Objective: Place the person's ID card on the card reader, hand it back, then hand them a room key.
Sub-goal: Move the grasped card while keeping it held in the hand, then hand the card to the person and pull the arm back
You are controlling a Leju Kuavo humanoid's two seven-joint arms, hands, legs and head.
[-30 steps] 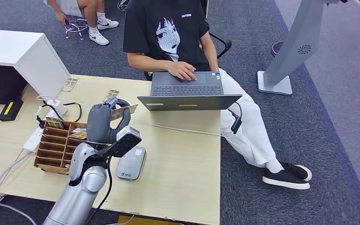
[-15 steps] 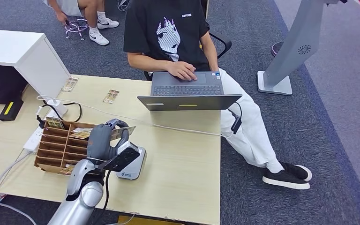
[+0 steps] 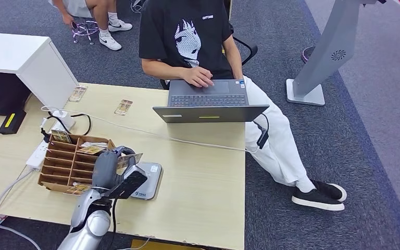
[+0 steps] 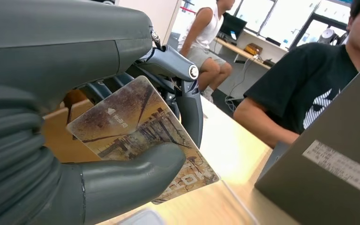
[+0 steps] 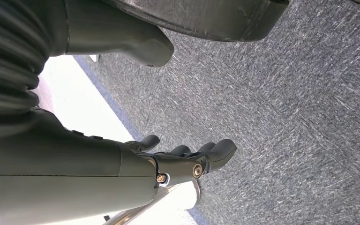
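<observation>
My left hand (image 3: 112,167) holds a brown picture card (image 3: 130,158) over the left part of the grey card reader (image 3: 150,183) on the wooden table (image 3: 203,172). In the left wrist view the card (image 4: 140,136) is pinched between the thick thumb (image 4: 131,176) and the darker fingers (image 4: 190,108), and it sticks out toward the person. The person in a black T-shirt (image 3: 185,36) sits at the table's far side with a hand on a laptop (image 3: 211,104). My right hand (image 5: 187,159) hangs over grey carpet with nothing in it and its fingers apart.
A wooden divider box (image 3: 65,161) with cards in its slots stands left of the reader. Two loose cards (image 3: 123,107) (image 3: 77,94) lie near the far edge. Cables (image 3: 187,140) cross the table. A white cabinet (image 3: 26,62) stands at the far left. Another person (image 3: 101,15) sits beyond it.
My left hand has drawn back toward me and come down with the card, from above the divider box's far end to just over the reader. The person leaned slightly.
</observation>
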